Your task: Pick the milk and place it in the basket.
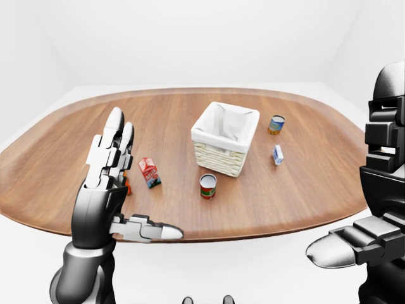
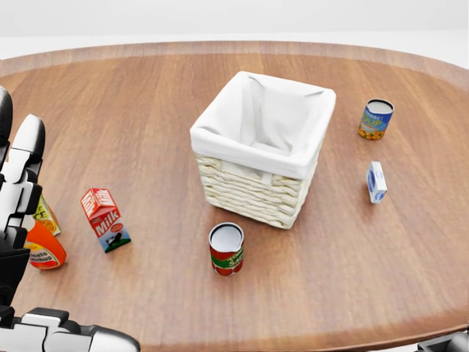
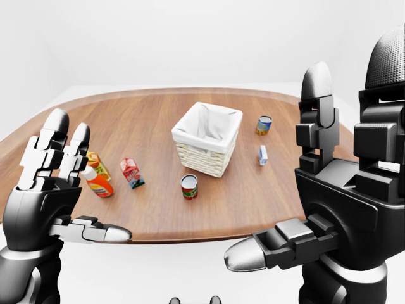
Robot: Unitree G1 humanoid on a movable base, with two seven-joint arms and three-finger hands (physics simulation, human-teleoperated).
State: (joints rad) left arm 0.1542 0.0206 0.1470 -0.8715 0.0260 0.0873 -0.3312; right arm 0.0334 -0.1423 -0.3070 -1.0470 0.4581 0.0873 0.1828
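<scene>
The milk (image 2: 106,218), a small red and white carton, stands upright on the oval wooden table (image 2: 146,95), at the lower left of the head view. To its right stands the wicker basket (image 2: 249,194) with a white cloth liner, with nothing showing inside. My left hand (image 3: 73,183) is raised near the table's near-left edge, open, fingers spread upward, apart from the milk. My right hand (image 3: 278,171) is raised at the right of the right-eye view, also open and holding nothing.
A ketchup bottle (image 2: 44,253) and an orange carton (image 2: 45,213) stand left of the milk, partly behind my left hand. A tomato can (image 2: 226,249) stands below the basket. A blue can (image 2: 376,119) and a small blue carton (image 2: 376,182) sit to the right.
</scene>
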